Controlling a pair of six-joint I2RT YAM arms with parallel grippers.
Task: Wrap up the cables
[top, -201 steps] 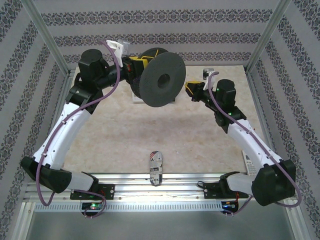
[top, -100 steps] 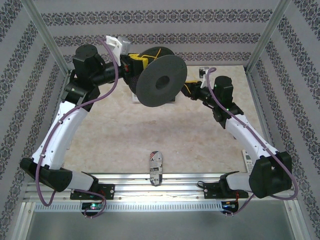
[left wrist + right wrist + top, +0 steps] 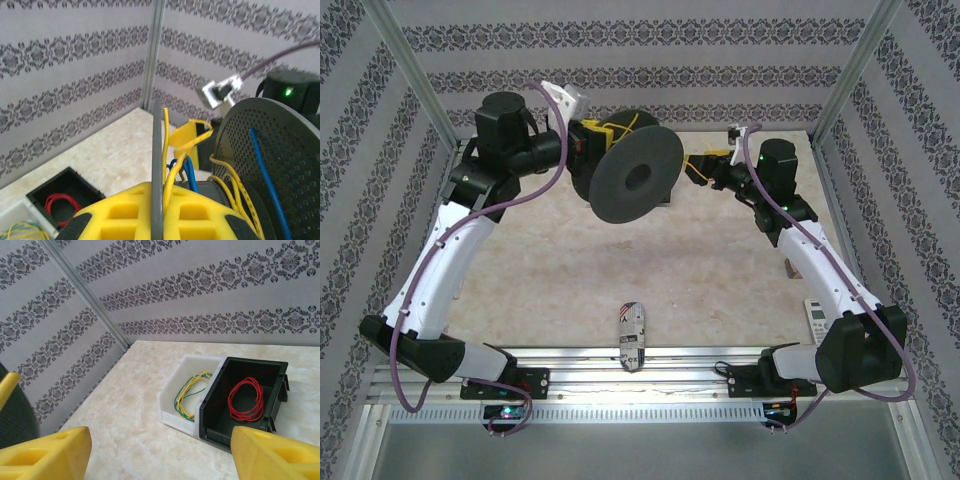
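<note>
Left claw (image 3: 157, 200) clamped on one thin flange of the grey spool (image 3: 632, 178), holding it on edge above the worktop (image 3: 570, 270) so the yellow cable (image 3: 166, 145) can lie round the hub. Right claw (image 3: 160, 440) apart and empty beside the spool, seemingly ready for a new hold. The flanges hide most of the winding and the cable's free end cannot be traced; beyond, a white bin (image 3: 172, 420) and a black bin (image 3: 216, 427) hold spare coils.

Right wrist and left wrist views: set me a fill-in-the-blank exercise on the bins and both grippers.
The wire coil in the black plastic bin is ___.
The yellow-and-green wire coil lies in the ___ plastic bin.
The right gripper, with nothing in it, is ___.
The left gripper is ___ on the flange of the dark grey perforated spool.
Missing: red; white; open; shut.
</note>
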